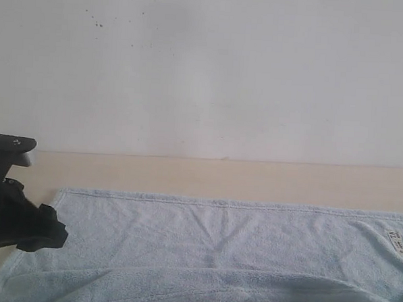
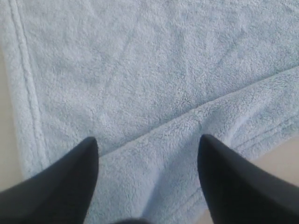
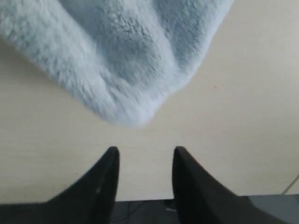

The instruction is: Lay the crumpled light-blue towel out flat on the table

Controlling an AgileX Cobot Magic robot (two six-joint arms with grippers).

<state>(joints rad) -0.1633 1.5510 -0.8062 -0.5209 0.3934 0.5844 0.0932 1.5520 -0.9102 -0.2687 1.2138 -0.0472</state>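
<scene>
The light-blue towel [image 1: 223, 247] lies stretched wide across the beige table [image 1: 220, 176], with a long fold along its near side and its white label [image 1: 397, 242] near the right end. My left gripper [image 1: 48, 234] sits at the towel's left end. In the left wrist view that gripper [image 2: 147, 144] is open, its fingers apart over the folded towel [image 2: 154, 84], gripping nothing. My right gripper [image 3: 145, 154] is open over bare table [image 3: 243, 93], a short way from a rounded towel corner [image 3: 126, 56]. The right gripper does not show in the exterior view.
A white-grey wall [image 1: 206, 70] rises behind the table. In the right wrist view the table edge [image 3: 154, 199] runs close under the right fingers, with dark floor beyond. Bare table shows behind the towel.
</scene>
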